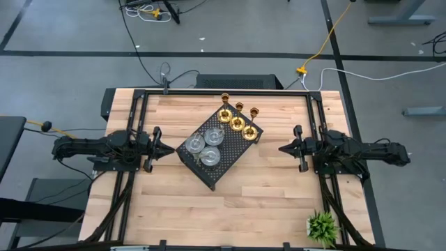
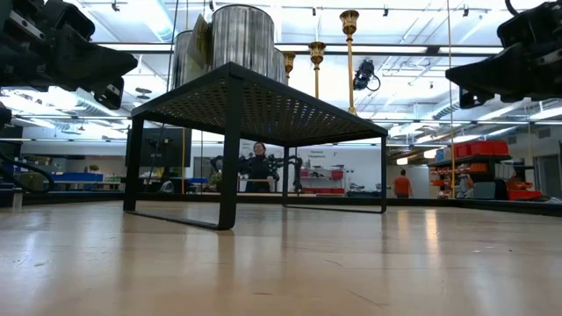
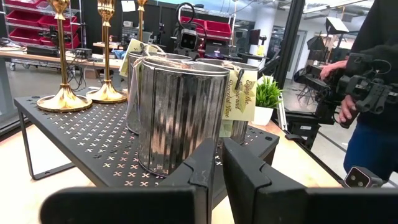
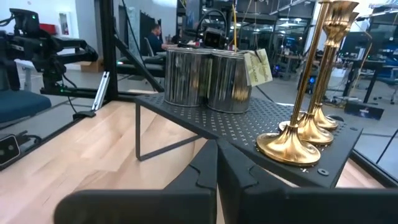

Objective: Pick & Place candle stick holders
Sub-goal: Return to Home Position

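Tall shiny gold candlesticks (image 1: pixel 237 123) at 1 o'clock on the black perforated shelf (image 1: pixel 212 174) look top-heavy and slick, so grab mid-stem. Left gripper (image 1: pixel 173 148) and right gripper (image 1: pixel 280 148) are pressed together, empty.

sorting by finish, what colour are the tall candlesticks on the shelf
The candlesticks are shiny gold, clearest in the right wrist view.

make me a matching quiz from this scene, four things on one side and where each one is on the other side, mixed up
Things
1. gold candle stick holders
2. silver candle stick holders
3. green plant
4. right gripper

Places
A. at a corner of the table, off the black shelf
B. on the shelf half nearer the left gripper
C. raised above the table beside the shelf, holding nothing
D. on the shelf half nearer the right gripper

Pairs: 1-D, 2-B, 3-A, 4-C
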Tool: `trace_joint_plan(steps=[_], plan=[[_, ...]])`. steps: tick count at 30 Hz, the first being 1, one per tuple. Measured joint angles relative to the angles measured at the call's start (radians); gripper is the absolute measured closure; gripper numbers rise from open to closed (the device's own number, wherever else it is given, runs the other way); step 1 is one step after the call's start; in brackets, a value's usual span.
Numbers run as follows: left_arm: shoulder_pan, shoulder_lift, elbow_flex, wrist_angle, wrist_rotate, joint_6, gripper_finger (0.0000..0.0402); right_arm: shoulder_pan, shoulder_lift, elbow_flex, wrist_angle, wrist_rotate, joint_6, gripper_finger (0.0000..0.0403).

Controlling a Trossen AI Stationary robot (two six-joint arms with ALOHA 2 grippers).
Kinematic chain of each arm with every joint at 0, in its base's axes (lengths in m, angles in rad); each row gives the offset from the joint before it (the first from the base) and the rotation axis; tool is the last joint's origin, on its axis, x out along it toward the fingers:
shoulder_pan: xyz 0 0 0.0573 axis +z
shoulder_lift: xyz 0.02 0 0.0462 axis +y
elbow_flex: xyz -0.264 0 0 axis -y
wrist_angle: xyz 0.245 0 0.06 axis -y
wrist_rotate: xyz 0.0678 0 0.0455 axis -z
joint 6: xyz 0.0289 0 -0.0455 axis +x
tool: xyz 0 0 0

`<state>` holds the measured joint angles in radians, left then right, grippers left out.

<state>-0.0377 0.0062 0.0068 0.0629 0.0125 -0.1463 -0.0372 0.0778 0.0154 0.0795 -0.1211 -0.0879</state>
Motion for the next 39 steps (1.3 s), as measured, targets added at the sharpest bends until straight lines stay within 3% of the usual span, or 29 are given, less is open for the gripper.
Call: trace_joint_plan(steps=[11, 39], plan=[[0.0, 0.0, 0.0, 0.0, 0.0, 0.0, 0.0362, 0.0, -0.079, 0.0, -0.052, 0.0, 0.0, 0.0398], [0.0, 0.0, 0.0, 0.0, 0.0, 0.0, 0.0362, 0.0, -0.078, 0.0, -0.051, 0.001, 0.0, 0.0398]])
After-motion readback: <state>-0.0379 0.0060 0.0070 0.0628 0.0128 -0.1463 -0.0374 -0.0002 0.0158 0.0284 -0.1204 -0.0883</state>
